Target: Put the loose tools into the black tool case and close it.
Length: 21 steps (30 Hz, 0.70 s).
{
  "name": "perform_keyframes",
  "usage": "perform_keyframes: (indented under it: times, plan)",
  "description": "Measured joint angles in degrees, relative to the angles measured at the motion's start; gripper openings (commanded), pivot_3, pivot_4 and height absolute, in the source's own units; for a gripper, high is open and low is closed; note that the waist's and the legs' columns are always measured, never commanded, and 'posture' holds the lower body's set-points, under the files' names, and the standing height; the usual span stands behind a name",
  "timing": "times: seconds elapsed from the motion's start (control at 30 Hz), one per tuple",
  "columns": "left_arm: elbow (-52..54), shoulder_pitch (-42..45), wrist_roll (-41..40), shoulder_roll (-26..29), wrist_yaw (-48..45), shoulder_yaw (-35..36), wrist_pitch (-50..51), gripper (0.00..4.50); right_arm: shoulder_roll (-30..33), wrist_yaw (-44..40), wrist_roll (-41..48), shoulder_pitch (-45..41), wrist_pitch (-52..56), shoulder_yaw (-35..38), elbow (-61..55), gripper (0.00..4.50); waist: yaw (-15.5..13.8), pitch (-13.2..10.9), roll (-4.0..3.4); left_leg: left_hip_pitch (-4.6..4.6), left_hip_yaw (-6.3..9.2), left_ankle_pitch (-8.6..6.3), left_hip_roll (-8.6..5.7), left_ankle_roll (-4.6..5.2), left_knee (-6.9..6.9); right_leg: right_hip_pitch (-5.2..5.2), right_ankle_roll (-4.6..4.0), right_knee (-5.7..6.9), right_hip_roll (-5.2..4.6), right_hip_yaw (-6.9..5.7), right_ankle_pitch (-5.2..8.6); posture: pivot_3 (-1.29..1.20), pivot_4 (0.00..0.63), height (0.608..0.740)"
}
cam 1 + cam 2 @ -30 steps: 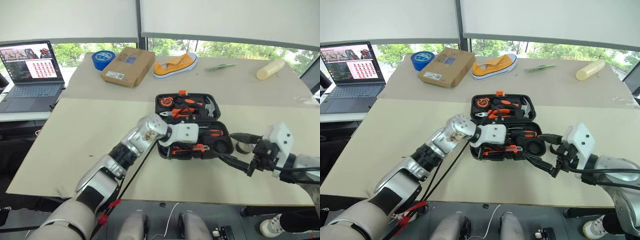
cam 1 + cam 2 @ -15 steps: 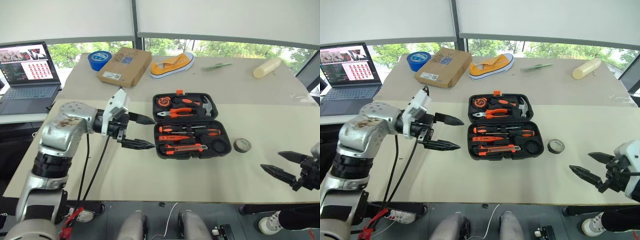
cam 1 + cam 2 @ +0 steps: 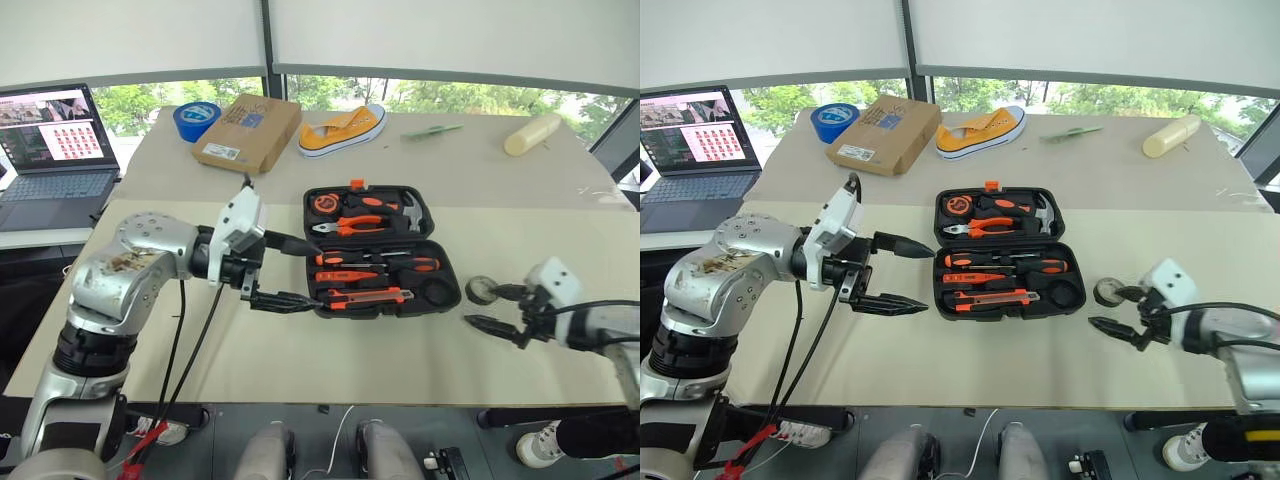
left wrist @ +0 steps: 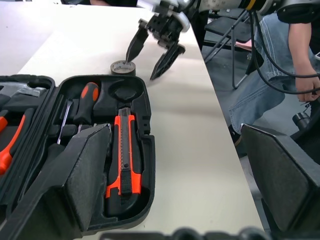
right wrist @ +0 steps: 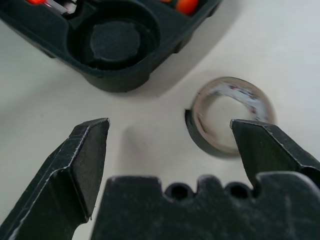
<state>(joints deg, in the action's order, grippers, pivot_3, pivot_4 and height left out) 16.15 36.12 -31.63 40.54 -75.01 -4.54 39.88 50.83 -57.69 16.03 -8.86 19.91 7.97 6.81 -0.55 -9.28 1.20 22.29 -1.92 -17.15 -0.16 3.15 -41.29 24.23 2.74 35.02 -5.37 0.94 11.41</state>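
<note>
The black tool case (image 3: 385,309) lies open in the middle of the table. Its front half holds two orange-black screwdrivers (image 3: 376,262) and the utility knife (image 3: 366,296), and its round recess (image 5: 112,40) is empty. The dark tape roll (image 3: 481,290) lies flat on the table just right of the case. My right gripper (image 3: 483,306) is open and low at the roll, which lies between its fingers close to one fingertip (image 5: 260,142). My left gripper (image 3: 316,273) is open at the case's left edge with nothing in it.
Pliers (image 3: 352,224) and a hammer (image 3: 415,212) sit in the case's rear half. At the back stand a cardboard box (image 3: 248,132), a blue tape roll (image 3: 200,118), a yellow shoe (image 3: 342,130) and a laptop (image 3: 55,140). A seated person (image 4: 280,65) is beyond the table's right edge.
My left gripper has drawn back from over the case to its left edge and opened. My right gripper swung out to the right, then came in low to the tape roll.
</note>
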Motion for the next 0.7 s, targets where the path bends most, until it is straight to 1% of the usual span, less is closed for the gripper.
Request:
perform_keyframes:
  times: [0.07,0.1,0.13,0.2,0.23,0.27,0.3,0.33,0.37,0.47,0.57,0.6,0.63,0.7]
  plan:
    - [0.2,0.0,0.0,0.2,0.0,-0.6,-0.5,4.50,-0.4,0.6,-1.7,-2.2,-1.5,-1.3,2.4,3.01,-0.1,0.0,0.00,0.00,0.01,0.01,0.00,-0.01,0.02,-0.02,0.00,0.01,-0.01,-0.03,0.00,0.00,0.150,0.735]
    - [0.2,0.0,0.1,0.4,-0.1,-0.9,-0.9,4.50,-0.4,0.7,-2.1,-2.6,-2.1,-1.7,3.1,2.79,-0.1,0.0,0.00,0.00,0.01,0.01,0.00,-0.01,0.02,-0.02,0.00,0.01,-0.01,-0.04,0.00,0.00,0.150,0.735]
    - [0.2,0.0,0.1,0.6,-0.1,-1.1,-1.2,4.50,-0.7,0.8,-2.5,-3.1,-2.6,-2.0,4.0,2.33,-0.1,0.0,0.00,0.01,0.01,0.01,0.00,-0.02,0.03,-0.02,0.00,0.01,-0.01,-0.04,0.00,0.00,0.150,0.735]
    - [0.1,0.0,0.5,0.7,-0.3,-1.4,-2.4,4.50,-1.2,0.8,-2.9,-3.5,-3.8,-2.5,5.4,1.70,-0.1,0.0,0.00,0.00,0.00,0.01,0.00,-0.02,0.03,-0.03,0.00,0.01,-0.01,-0.03,0.00,0.00,0.150,0.735]
    - [0.1,0.0,0.7,0.7,-0.3,-1.6,-2.6,4.50,-1.3,0.8,-3.0,-3.5,-4.4,-2.6,5.7,1.30,-0.1,0.0,0.00,-0.01,0.00,0.01,0.00,-0.02,0.03,-0.04,0.00,0.01,-0.01,-0.03,0.00,0.00,0.150,0.735]
    - [0.1,0.0,0.8,0.7,-0.3,-1.7,-2.7,4.50,-1.3,0.8,-3.1,-3.5,-4.9,-2.6,5.9,1.10,-0.1,0.0,0.00,-0.01,0.00,0.01,0.00,-0.02,0.03,-0.05,0.00,0.01,-0.01,-0.03,0.00,0.00,0.150,0.735]
    - [0.0,0.0,1.0,0.7,-0.3,-2.1,-2.9,4.50,-1.4,0.9,-3.2,-3.5,-5.3,-2.6,6.1,0.66,-0.1,0.0,0.00,-0.01,0.01,0.01,0.00,-0.02,0.03,-0.05,0.00,0.01,-0.01,-0.03,0.00,0.00,0.150,0.735]
    - [0.0,0.0,1.1,0.7,-0.3,-2.3,-3.3,4.50,-1.4,0.9,-3.2,-3.4,-5.5,-2.5,6.2,0.32,-0.1,0.0,0.00,-0.01,0.01,0.01,0.00,-0.02,0.03,-0.04,0.00,0.01,-0.02,-0.03,0.00,0.00,0.150,0.735]
    - [0.0,0.0,1.2,0.7,-0.3,-2.4,-3.5,4.50,-1.4,1.0,-3.0,-3.3,-5.6,-2.2,6.2,0.10,-0.1,0.0,0.00,-0.01,0.01,0.01,0.01,-0.02,0.02,-0.04,0.00,0.01,-0.02,-0.03,0.00,0.00,0.150,0.735]
    - [-0.1,0.0,1.2,0.7,-0.4,-2.7,-3.8,4.50,-1.4,0.7,-2.3,-2.8,-5.5,-1.2,6.0,0.10,-0.1,0.0,0.00,0.00,0.01,0.01,0.01,-0.01,0.04,-0.03,0.00,0.02,-0.02,-0.03,0.00,0.00,0.150,0.735]
    - [-0.4,0.0,1.4,0.8,-1.0,-3.6,-4.6,4.50,-1.4,-0.5,1.2,-1.9,-2.8,1.6,2.8,0.10,0.0,0.0,-0.02,0.01,0.00,0.01,0.02,-0.01,0.07,0.00,0.00,0.04,-0.01,-0.01,0.00,0.00,0.150,0.735]
    - [-0.4,0.0,1.6,0.8,-1.2,-3.8,-5.0,4.50,-1.3,-1.0,3.0,-1.9,-1.1,2.4,0.6,0.10,0.0,0.0,-0.02,0.00,0.01,0.01,0.02,-0.01,0.08,0.00,0.00,0.04,-0.01,-0.01,0.00,0.00,0.150,0.735]
    - [-0.7,0.0,2.3,0.8,-1.4,-4.4,-5.5,4.50,-1.1,-1.8,5.1,-1.9,1.2,2.4,-4.1,0.10,0.2,0.0,-0.03,-0.01,0.00,0.01,0.04,-0.01,0.12,0.02,-0.01,0.04,0.03,0.01,-0.01,0.00,0.150,0.735]
    - [-0.9,0.0,2.5,0.6,-1.7,-5.7,-6.5,4.50,-1.1,-2.7,7.3,-2.8,3.0,1.5,-11.2,0.10,0.4,0.0,-0.02,-0.03,0.03,0.01,0.05,-0.01,0.19,0.01,-0.02,0.04,0.08,0.00,-0.01,0.00,0.150,0.735]
